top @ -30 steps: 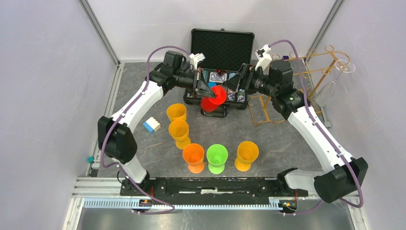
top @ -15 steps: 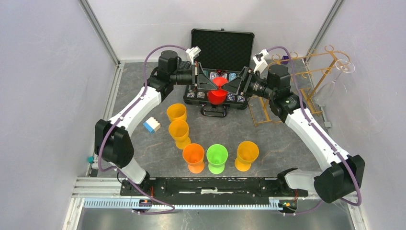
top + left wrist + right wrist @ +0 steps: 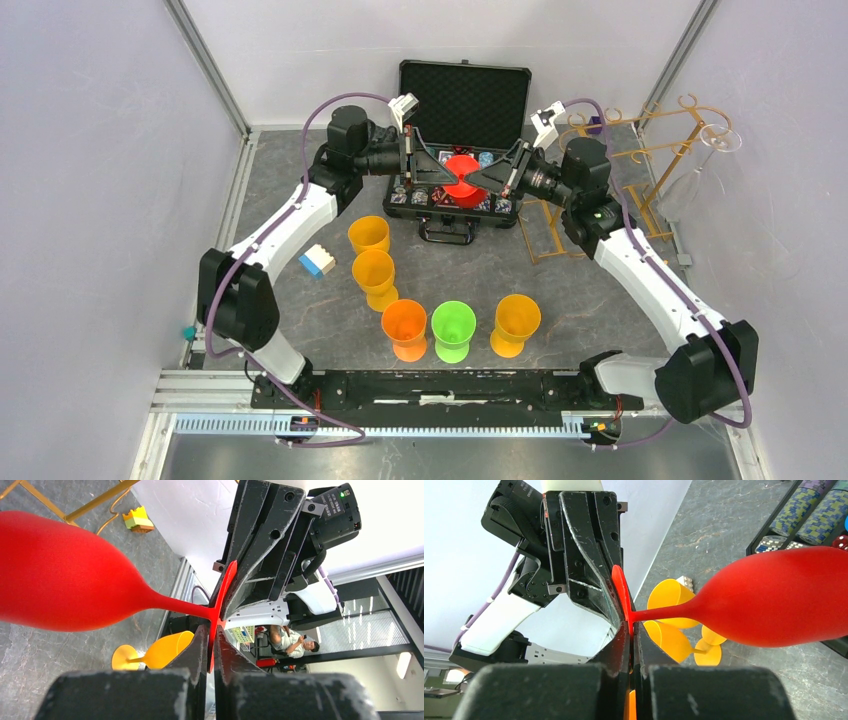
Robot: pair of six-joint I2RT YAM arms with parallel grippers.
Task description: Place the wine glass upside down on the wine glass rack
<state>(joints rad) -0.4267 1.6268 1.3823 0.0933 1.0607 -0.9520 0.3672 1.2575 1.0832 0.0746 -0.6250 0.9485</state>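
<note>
Smooth matt wine glass (image 3: pixel 65 575) (plastic), metal rack (image 3: pixel 100 499)

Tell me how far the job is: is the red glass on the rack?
Not yet. Done: the red wine glass is off the table. In hand: left gripper and right gripper both pinch its foot. Left: carry it to the gold rack and hang it upside down.

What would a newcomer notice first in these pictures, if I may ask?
The red wine glass stands out first, held upside down in the air above the open black case at the far middle. The left tool and right tool are both shut on its foot from opposite sides. Next come the gold wine glass rack at far right, a clear glass hanging from it, and the coloured glasses standing near the front.
</note>
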